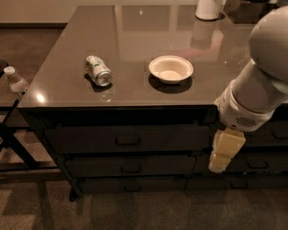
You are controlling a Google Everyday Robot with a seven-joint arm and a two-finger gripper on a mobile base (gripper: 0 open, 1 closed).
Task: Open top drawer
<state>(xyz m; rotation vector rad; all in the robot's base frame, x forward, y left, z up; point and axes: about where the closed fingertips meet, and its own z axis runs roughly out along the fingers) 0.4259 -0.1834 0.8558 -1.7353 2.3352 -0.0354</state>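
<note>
Gripper (223,155): a cream-coloured piece hanging below the big white arm joint (258,85) at the right edge of the view. It points downward in front of the cabinet, just past the right end of the top drawer. We cannot tell whether it is open or closed. It holds nothing that we can see, and whether it touches the cabinet face is unclear. It sits well apart from the drawer's handle.

Top drawer (90,139): a wide dark front directly under the countertop, left stack. It has a small bar handle (128,140) at centre. The front looks closed. Two shallower drawers (130,166) with matching handles lie beneath it, and a second stack (265,134) shows at the right, partly behind the arm.

Countertop (135,36): glossy grey-brown, with light reflections. A drink can (98,71) lies on its side toward the left. A white bowl (171,68) stands upright near the middle, well apart from the can. A white container (208,9) stands at the far edge.

Room: dim, with carpeted floor (135,211). A clear plastic bottle (15,81) sits on a dark stand off the counter's left edge.
</note>
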